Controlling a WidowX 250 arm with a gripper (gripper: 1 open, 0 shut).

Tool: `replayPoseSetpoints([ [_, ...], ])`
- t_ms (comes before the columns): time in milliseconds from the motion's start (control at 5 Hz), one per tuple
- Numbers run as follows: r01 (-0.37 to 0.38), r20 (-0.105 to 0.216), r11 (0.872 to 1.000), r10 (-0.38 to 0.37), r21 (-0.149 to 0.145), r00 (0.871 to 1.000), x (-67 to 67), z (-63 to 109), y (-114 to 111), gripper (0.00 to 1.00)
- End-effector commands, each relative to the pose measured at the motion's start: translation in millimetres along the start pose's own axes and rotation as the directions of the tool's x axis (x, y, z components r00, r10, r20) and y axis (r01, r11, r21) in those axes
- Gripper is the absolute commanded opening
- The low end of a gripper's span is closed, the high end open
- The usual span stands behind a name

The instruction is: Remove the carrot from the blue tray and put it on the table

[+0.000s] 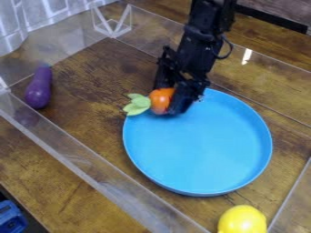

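- gripper (169,98) clamped on the carrot (158,99), pointing steeply down
- carrot held over the far-left rim of the blue tray (201,168), green top sticking out left past the rim, above the table (91,109)
- purple eggplant (39,86) on the table far left, well apart from the tray
- yellow lemon (242,219) at bottom edge, just beside the tray's near rim

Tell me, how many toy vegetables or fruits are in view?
3: the carrot in the gripper at the blue tray rim, eggplant left, lemon at bottom.
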State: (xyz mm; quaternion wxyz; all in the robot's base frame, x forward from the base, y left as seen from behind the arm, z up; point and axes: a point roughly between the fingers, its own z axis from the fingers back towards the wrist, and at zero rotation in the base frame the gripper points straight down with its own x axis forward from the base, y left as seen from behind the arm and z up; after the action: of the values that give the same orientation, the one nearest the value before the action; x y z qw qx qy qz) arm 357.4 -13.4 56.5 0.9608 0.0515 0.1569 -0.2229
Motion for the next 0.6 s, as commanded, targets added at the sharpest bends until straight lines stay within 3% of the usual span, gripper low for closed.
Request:
replayPoseSetpoints([
  [0, -0.031, 0.097, 0.999, 0.026, 0.044, 0.995, -10.4, 40.6, 14.3, 0.0],
  [400, -0.031, 0.087, 0.996, 0.024, 0.087, 0.996, -24.6, 52.0, 22.2, 0.0],
])
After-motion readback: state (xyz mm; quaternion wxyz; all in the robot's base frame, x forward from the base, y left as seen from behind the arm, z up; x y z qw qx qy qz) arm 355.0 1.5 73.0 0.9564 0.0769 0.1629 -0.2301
